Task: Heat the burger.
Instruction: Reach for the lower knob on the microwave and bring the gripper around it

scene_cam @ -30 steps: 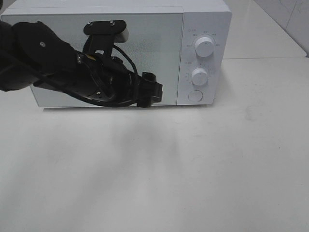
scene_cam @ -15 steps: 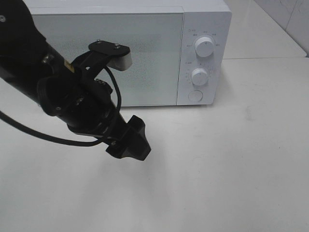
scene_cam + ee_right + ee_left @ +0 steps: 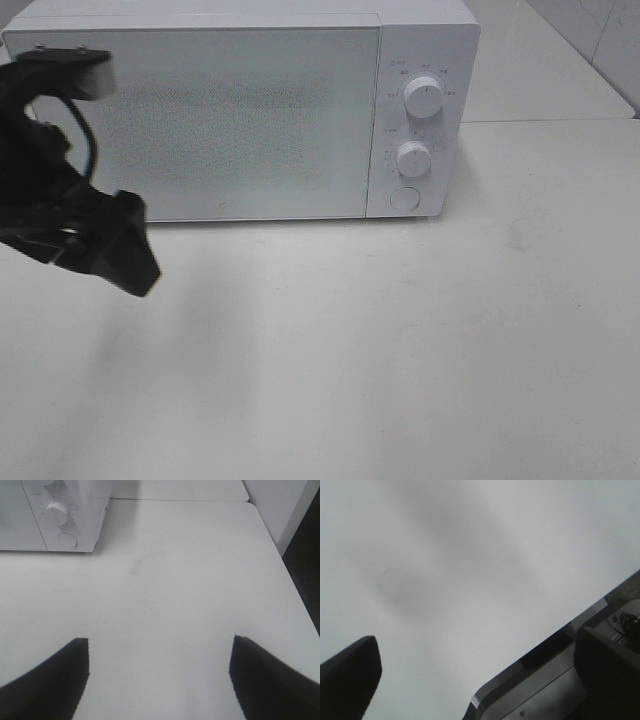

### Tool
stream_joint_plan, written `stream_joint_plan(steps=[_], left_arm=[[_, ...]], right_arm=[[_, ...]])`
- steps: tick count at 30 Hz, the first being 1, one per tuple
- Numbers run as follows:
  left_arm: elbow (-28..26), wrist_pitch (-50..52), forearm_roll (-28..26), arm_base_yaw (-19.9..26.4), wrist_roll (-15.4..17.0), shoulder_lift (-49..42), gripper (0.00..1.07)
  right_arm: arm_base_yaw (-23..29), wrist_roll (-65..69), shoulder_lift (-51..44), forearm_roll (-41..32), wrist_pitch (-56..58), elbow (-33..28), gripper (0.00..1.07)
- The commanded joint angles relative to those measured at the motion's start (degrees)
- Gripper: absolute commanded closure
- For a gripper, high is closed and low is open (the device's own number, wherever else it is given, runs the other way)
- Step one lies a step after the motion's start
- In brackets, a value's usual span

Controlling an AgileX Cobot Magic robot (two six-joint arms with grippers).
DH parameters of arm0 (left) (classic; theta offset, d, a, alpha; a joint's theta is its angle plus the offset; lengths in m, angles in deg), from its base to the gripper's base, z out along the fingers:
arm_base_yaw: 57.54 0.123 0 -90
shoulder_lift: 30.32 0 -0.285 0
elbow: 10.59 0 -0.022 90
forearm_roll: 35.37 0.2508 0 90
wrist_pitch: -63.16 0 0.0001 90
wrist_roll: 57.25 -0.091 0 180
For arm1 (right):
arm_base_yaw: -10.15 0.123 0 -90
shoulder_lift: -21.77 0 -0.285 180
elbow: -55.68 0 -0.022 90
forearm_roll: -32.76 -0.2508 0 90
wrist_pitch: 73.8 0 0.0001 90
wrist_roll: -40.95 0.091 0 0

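Note:
The burger is out of view in all three views. A white microwave (image 3: 240, 110) stands at the back of the table with its door shut; its corner also shows in the right wrist view (image 3: 65, 510). My left gripper (image 3: 125, 260) hangs at the far left, in front of the microwave's left end, above the table. In the left wrist view the left gripper (image 3: 480, 675) is open, its fingers (image 3: 350, 675) wide apart with only table between them. My right gripper (image 3: 157, 675) is open over bare table, right of the microwave, holding nothing.
The microwave's control panel on its right side carries two knobs (image 3: 424, 98) (image 3: 413, 158) and a round button (image 3: 403, 198). The white table (image 3: 400, 340) spreads in front. The table's edge (image 3: 540, 650) shows in the left wrist view, and its right edge (image 3: 295, 585) in the right wrist view.
My left arm has swung from in front of the microwave door down and out to the far left. The door is now mostly in view. The right gripper has not moved.

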Motion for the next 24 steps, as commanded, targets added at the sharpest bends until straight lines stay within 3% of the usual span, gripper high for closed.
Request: stream_joint_plan(steps=[1,2,3,4,6,8,15,24], left_arm=[[0.1,-2.6,0.0,2.4,-0.3,-1.3,0.09],[0.1,-5.1,0.0,7.3,-1.0,-2.8,0.09],[0.1,-5.1,0.0,7.3,-1.0,-2.8,0.09],[0.1,-7.2,0.1,12.1,-1.3,-4.2,0.09],[0.1,-8.1,0.1,14.0,-1.3,-4.9,0.09],[0.1,-11.0,-0.2,22.4,-0.1,-8.4,0.09],[0.3,-14.3,0.2,29.0,1.8,-13.7,0.09],[8.7,-13.8,1.3,29.5,2.2,-25.0,0.09]], right_arm=[[-0.3,0.3,-1.6,-0.1,-0.1,-0.1,0.32],[-0.3,0.3,-1.6,-0.1,-0.1,-0.1,0.32],[-0.3,0.3,-1.6,-0.1,-0.1,-0.1,0.32],[-0.3,0.3,-1.6,-0.1,-0.1,-0.1,0.32],[-0.3,0.3,-1.6,-0.1,-0.1,-0.1,0.32],[-0.3,0.3,-1.6,-0.1,-0.1,-0.1,0.32],[-0.3,0.3,-1.6,-0.1,-0.1,-0.1,0.32],[-0.3,0.3,-1.6,-0.1,-0.1,-0.1,0.32]])
